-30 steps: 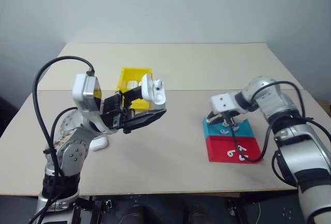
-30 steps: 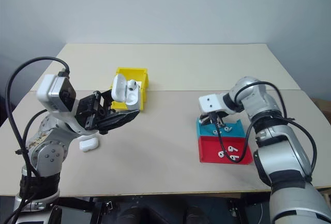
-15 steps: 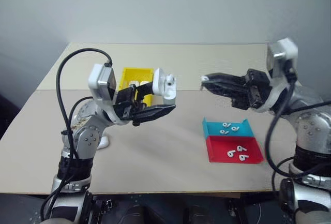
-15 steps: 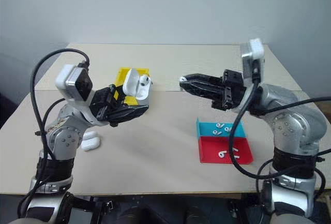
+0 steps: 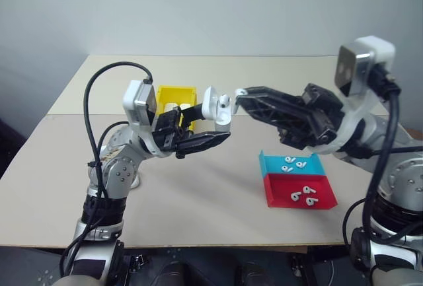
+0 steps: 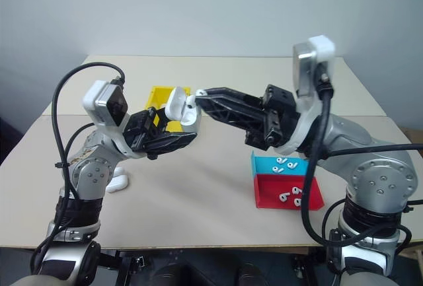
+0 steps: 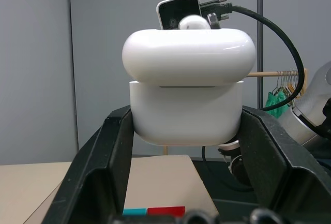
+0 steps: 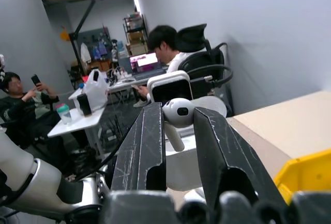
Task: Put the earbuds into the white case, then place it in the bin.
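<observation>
Right hand (image 6: 193, 96) is pinching an earbud (image 8: 177, 114) between its fingertips, bulb up and stem hanging down, parked right at the mouth of the case (image 7: 186, 92). Left hand (image 5: 215, 137) is clamped on that case and holding it up over the desk (image 5: 198, 193), lid flipped open and tipped back toward the bin (image 5: 173, 97).

Going big to small on the rest: the yellow bin sits at the back behind the left arm, with at least one white case inside it. Over on the right are the teal tray (image 5: 271, 163) and the red tray (image 5: 276, 190), touching each other, with loose earbuds in both. One spare case (image 6: 117, 181) lies on the desk beside the left arm.

Step in hand looks like seating the bud, and I'd guess there's plenty left after that, since the lid has to shut and the case has to go in the bin.

To do it well I'd keep the left hand dead steady and let the right do all the moving. Line the stem up with its socket, go straight down, and don't let go until the bud sits. Coming in at an angle probably just knocks it off the rim.
</observation>
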